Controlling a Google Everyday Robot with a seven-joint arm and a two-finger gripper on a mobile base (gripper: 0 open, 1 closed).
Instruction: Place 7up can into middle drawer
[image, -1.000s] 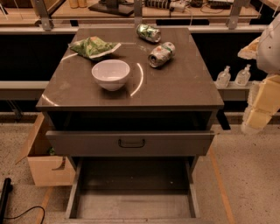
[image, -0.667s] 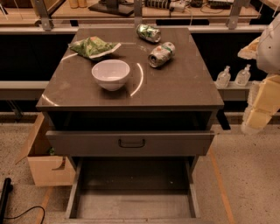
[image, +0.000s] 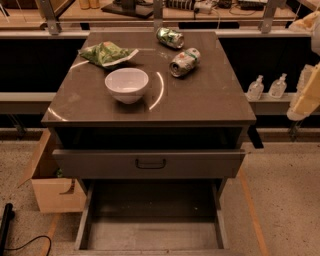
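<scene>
The 7up can (image: 184, 61), silvery and dented with green print and a red spot, lies on its side on the cabinet top (image: 200, 100), right of centre and toward the back. The middle drawer (image: 150, 230) is pulled out; its bare flat floor has nothing on it. My gripper (image: 304, 100) shows as pale cream parts at the right edge of the view. It hangs beside the cabinet, well right of the can and touching nothing.
A darker green can (image: 170, 37) lies behind the 7up can. A white bowl (image: 126, 84) and a green chip bag (image: 106, 53) sit left of it. A drawer front with a black loop handle (image: 150, 164) is above the open drawer. A cardboard box (image: 50, 190) stands at the left, bottles (image: 265, 87) at the right.
</scene>
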